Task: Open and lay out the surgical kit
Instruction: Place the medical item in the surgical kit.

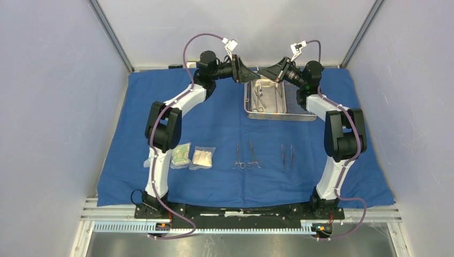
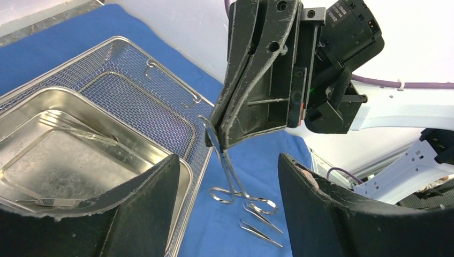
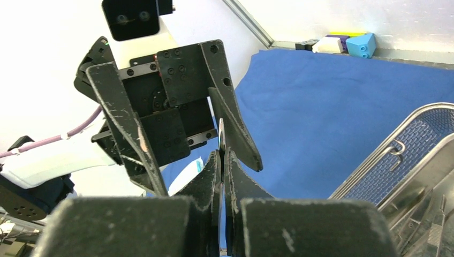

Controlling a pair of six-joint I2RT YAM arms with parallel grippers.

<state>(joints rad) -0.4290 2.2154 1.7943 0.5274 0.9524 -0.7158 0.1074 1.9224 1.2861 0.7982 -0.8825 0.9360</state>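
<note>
Surgical kit lies spread on the blue cloth: mesh tray with its pan at far centre, four laid instruments in a near row, packets near left. Above the tray's far edge the right claw clamps a hanging ring-handled instrument; the left claw gapes wide around it.

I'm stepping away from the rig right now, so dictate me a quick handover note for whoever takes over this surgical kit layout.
Left gripper: open, close to the right one, near the tray.
Right gripper: shut on a ringed instrument hanging from it.
Done: blue wrap spread; four instruments and three packets laid out near the front.
To do: set down the held instrument; more instruments lie in the pan.
</note>
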